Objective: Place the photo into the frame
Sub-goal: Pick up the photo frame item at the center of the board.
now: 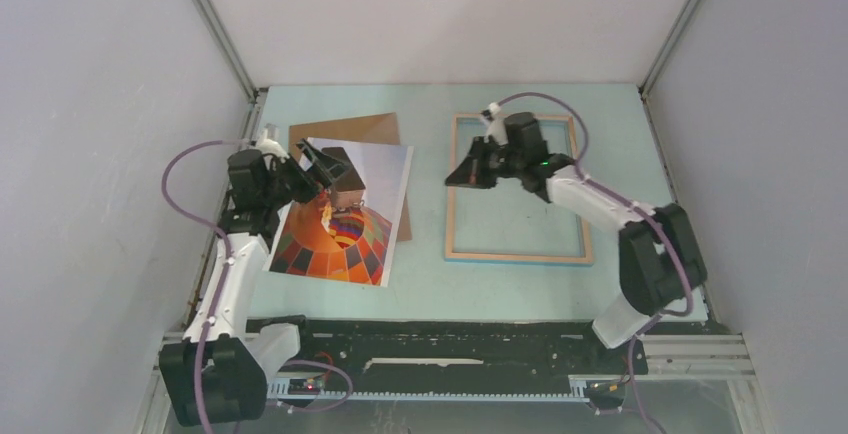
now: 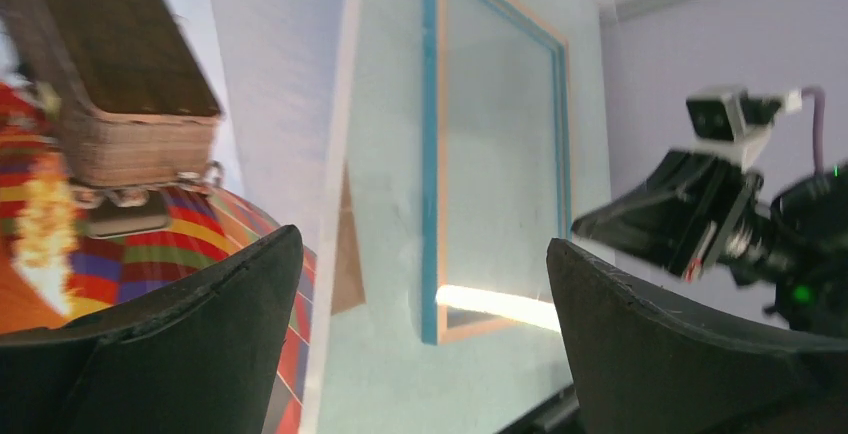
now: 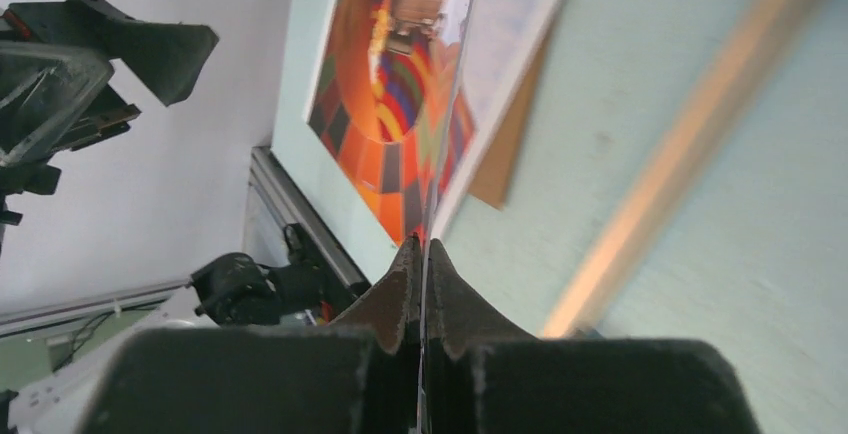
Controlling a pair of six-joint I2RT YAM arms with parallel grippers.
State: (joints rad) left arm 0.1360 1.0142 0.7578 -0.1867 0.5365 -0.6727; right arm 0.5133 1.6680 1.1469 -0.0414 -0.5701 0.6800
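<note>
The photo (image 1: 340, 239) lies lengthwise far-to-near (its bottom edge farthest); left hand (image 1: 321, 166) gapes over it, right hand (image 1: 457, 178) pinched closed.

The fixed camera looks down from above and behind me on the whole pale green table (image 1: 430, 279). My left wrist camera skims low to the right and my right wrist camera skims low to the left. Both catch the orange checkered balloon print (image 3: 390, 124) and the thin wood-and-blue rectangular frame (image 2: 430, 204).
</note>
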